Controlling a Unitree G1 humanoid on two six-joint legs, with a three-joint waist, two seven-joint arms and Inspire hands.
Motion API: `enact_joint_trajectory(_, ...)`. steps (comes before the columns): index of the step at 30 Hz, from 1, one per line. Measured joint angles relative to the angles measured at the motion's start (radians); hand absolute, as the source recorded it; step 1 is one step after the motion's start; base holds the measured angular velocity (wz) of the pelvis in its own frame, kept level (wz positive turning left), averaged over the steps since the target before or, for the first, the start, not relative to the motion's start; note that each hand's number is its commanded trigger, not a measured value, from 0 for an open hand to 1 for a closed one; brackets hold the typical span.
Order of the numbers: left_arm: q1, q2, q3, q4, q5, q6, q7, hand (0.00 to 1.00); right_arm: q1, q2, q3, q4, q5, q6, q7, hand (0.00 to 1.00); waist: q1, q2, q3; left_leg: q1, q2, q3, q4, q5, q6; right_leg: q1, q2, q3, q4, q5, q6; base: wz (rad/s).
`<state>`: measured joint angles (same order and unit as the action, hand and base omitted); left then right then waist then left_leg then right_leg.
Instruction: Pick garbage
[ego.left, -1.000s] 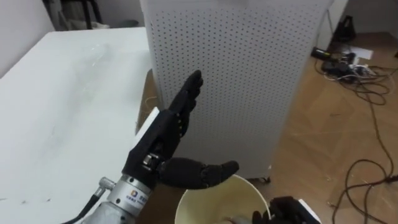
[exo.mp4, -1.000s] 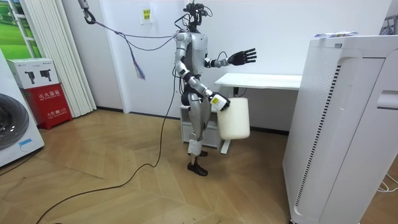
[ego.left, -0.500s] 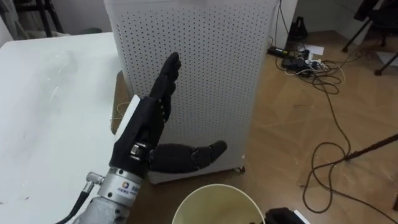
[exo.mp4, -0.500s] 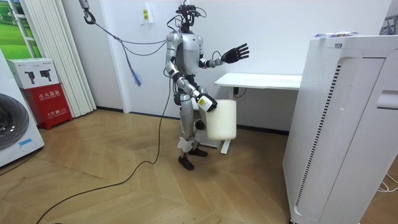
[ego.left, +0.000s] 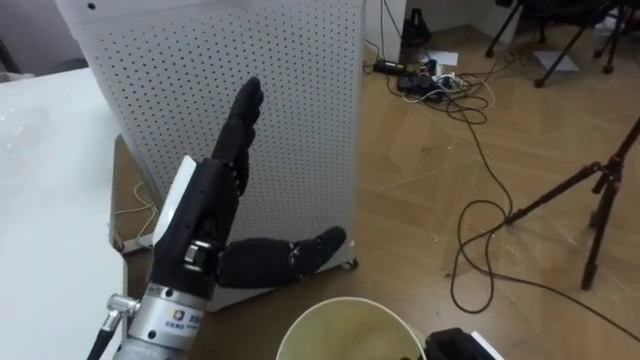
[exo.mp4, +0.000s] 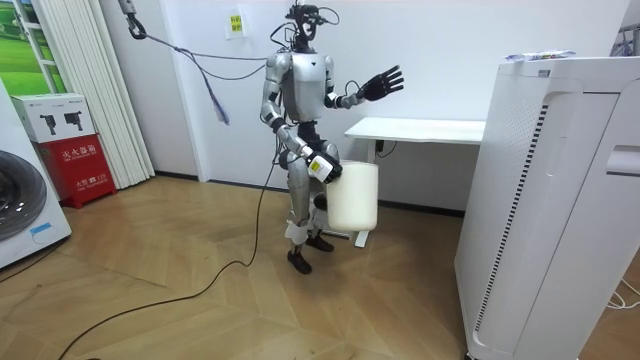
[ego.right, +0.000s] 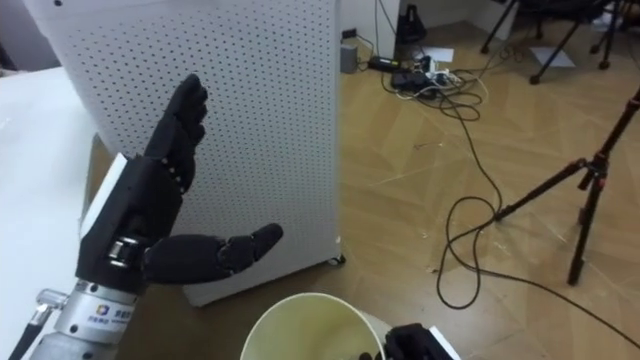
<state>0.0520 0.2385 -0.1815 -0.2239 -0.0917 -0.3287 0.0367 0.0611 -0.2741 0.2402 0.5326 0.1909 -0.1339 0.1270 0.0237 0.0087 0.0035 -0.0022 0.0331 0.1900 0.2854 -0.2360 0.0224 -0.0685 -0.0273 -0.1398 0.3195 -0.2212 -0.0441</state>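
The left hand (ego.left: 203, 222) is held raised and released, fingers straight and thumb spread, with nothing in it, just in front of the white perforated cabinet (ego.left: 290, 110). Below it the open mouth of the cream bin (ego.left: 345, 302) is seen, carried at the robot's right side; the right hand (ego.left: 450, 345) is glimpsed at its rim, its fingers closed there. What is to be taken as garbage cannot be made out; the bin is the one task item identified. A white table (ego.left: 40, 200) lies to the left. If a turn is made carelessly, the cabinet could be struck by the raised hand, and the loose cables (ego.left: 470, 230) and the tripod stand (ego.left: 590, 190) could be caught underfoot.
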Motion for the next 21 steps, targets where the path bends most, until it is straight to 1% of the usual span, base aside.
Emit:
enact_joint_trajectory(2, 0.0, 0.001, 0.003, 0.0, 0.006, -0.002, 0.005, 0.0, 0.0, 0.002, -0.008, -0.001, 0.001, 0.0, -0.002, 1.0, -0.002, 0.001, 0.0001, 0.012, -0.002, -0.007, -0.019, 0.003, -0.004, 0.012, 0.002, -0.001, -0.013, 0.0, 0.0, -0.03)
enact_joint_trajectory(3, 0.0, 0.005, 0.003, 0.0, 0.007, -0.002, 0.007, 0.0, 0.0, 0.003, -0.011, -0.001, 0.0, 0.0, -0.005, 1.0, -0.006, 0.001, 0.0003, 0.016, -0.003, -0.011, -0.021, 0.003, -0.004, 0.016, 0.002, 0.0, -0.014, 0.0, 0.001, 0.0)
enact_joint_trajectory(6, -0.001, 0.01, 0.005, 0.0, 0.011, -0.002, 0.022, 0.0, 0.0, 0.007, -0.01, -0.002, 0.0, -0.004, -0.009, 1.0, -0.006, 0.001, 0.0009, 0.02, -0.004, -0.025, -0.021, 0.003, -0.004, 0.019, 0.004, 0.003, -0.014, 0.001, 0.001, -0.11)
enact_joint_trajectory(7, -0.001, 0.008, 0.007, 0.0, 0.015, -0.002, 0.026, 0.0, 0.0, 0.012, -0.01, -0.003, 0.002, -0.005, -0.009, 1.0, -0.002, 0.0, 0.0014, 0.022, -0.004, -0.033, -0.02, 0.003, -0.005, 0.018, 0.006, 0.008, -0.013, 0.001, 0.001, -0.24)
enact_joint_trajectory(8, -0.001, 0.006, 0.014, 0.0, 0.017, -0.002, 0.026, 0.0, 0.0, 0.017, -0.009, -0.003, 0.001, -0.009, -0.009, 1.0, 0.01, 0.0, 0.0018, 0.023, -0.003, -0.032, -0.017, 0.003, -0.005, 0.02, 0.009, 0.02, -0.012, 0.001, 0.001, -0.29)
enact_joint_trajectory(9, 0.0, 0.004, 0.02, 0.0, 0.018, -0.002, 0.026, 0.0, 0.0, 0.018, -0.006, -0.002, 0.001, -0.01, -0.009, 1.0, 0.013, 0.0, 0.003, 0.023, -0.002, -0.032, -0.014, 0.003, -0.005, 0.02, 0.011, 0.025, -0.012, 0.001, 0.001, -0.27)
enact_joint_trajectory(10, 0.002, 0.004, 0.027, 0.0, 0.018, -0.002, 0.033, 0.0, 0.004, 0.022, -0.005, -0.002, 0.003, -0.01, -0.008, 1.0, 0.013, 0.002, 0.0061, 0.021, 0.001, -0.032, -0.002, 0.001, -0.007, 0.022, 0.013, 0.027, -0.01, 0.001, 0.001, -0.12)
enact_joint_trajectory(11, 0.002, 0.004, 0.027, 0.0, 0.018, -0.002, 0.04, 0.0, 0.01, 0.023, -0.005, 0.001, 0.01, -0.01, -0.008, 1.0, 0.012, 0.004, 0.0111, 0.009, 0.007, -0.031, 0.038, -0.004, -0.016, 0.025, 0.014, 0.025, -0.007, 0.001, 0.001, -0.08)
enact_joint_trajectory(12, 0.002, 0.004, 0.028, 0.0, 0.018, -0.002, 0.043, 0.0, 0.009, 0.023, -0.004, 0.005, 0.013, -0.01, -0.008, 1.0, 0.013, 0.004, 0.0149, 0.001, 0.01, -0.031, 0.066, -0.008, -0.02, 0.023, 0.015, 0.024, -0.004, 0.0, 0.0, -0.14)
enact_joint_trajectory(13, 0.002, 0.004, 0.028, 0.0, 0.018, -0.002, 0.047, 0.0, 0.009, 0.023, 0.003, 0.008, 0.015, -0.01, -0.011, 1.0, 0.019, 0.005, 0.0168, -0.027, 0.015, -0.035, 0.131, -0.009, -0.022, 0.016, 0.014, 0.021, 0.01, -0.003, -0.004, -0.23)
enact_joint_trajectory(14, 0.002, 0.004, 0.028, 0.002, 0.019, -0.002, 0.048, 0.0, 0.009, 0.024, 0.006, 0.008, 0.015, -0.01, -0.015, 1.0, 0.02, 0.007, 0.0187, -0.066, 0.024, -0.039, 0.214, -0.009, -0.022, 0.018, 0.012, -0.003, 0.011, -0.005, -0.008, -0.25)
enact_joint_trajectory(15, 0.002, 0.003, 0.028, 0.005, 0.019, -0.002, 0.049, 0.0, 0.009, 0.023, 0.01, 0.01, 0.015, -0.01, -0.015, 1.0, 0.021, 0.008, 0.0189, -0.087, 0.028, -0.039, 0.258, -0.009, -0.022, 0.025, 0.012, -0.01, 0.01, -0.01, -0.016, -0.2)
enact_joint_trajectory(16, 0.002, 0.0, 0.028, 0.016, 0.025, -0.002, 0.049, 0.0, 0.009, 0.022, 0.014, 0.012, 0.014, -0.01, -0.013, 1.0, 0.023, 0.017, 0.0249, -0.135, 0.047, -0.038, 0.357, -0.007, -0.024, 0.037, 0.019, -0.007, 0.006, -0.016, -0.025, -0.07)
enact_joint_trajectory(17, 0.004, -0.002, 0.026, 0.025, 0.032, -0.001, 0.049, 0.0, 0.011, 0.023, 0.014, 0.015, 0.014, -0.01, -0.014, 1.0, 0.013, 0.019, 0.0297, -0.181, 0.043, -0.054, 0.408, -0.012, -0.036, 0.041, 0.023, -0.003, 0.011, -0.025, -0.032, 0.1)
enact_joint_trajectory(18, 0.0, -0.009, 0.023, 0.028, 0.033, -0.001, 0.049, 0.0, 0.01, 0.024, 0.012, 0.021, 0.014, -0.01, -0.017, 1.0, 0.006, 0.018, 0.0309, -0.235, 0.036, -0.068, 0.386, -0.014, -0.033, 0.033, 0.023, 0.001, 0.015, -0.035, -0.034, 0.17)
enact_joint_trajectory(19, -0.003, -0.01, 0.023, 0.028, 0.033, -0.002, 0.049, 0.0, 0.01, 0.02, 0.012, 0.024, 0.015, -0.01, -0.02, 1.0, 0.007, 0.017, 0.0311, -0.264, 0.026, -0.069, 0.37, -0.014, -0.034, 0.028, 0.019, 0.002, 0.022, -0.046, -0.034, 0.15)
enact_joint_trajectory(20, -0.002, -0.009, 0.023, 0.032, 0.033, -0.002, 0.051, 0.0, 0.011, 0.015, 0.012, 0.034, 0.015, -0.01, -0.02, 1.0, 0.01, 0.005, 0.0387, -0.313, 0.011, -0.075, 0.306, -0.003, -0.039, 0.027, 0.012, 0.005, 0.041, -0.07, -0.035, 0.0)
enact_joint_trajectory(21, 0.001, -0.01, 0.023, 0.036, 0.037, -0.002, 0.059, 0.0, 0.011, 0.014, 0.011, 0.048, 0.015, -0.01, -0.02, 1.0, 0.015, 0.007, 0.0369, -0.351, 0.001, -0.078, 0.2, 0.033, -0.052, 0.029, 0.006, 0.003, 0.061, -0.09, -0.031, -0.04)
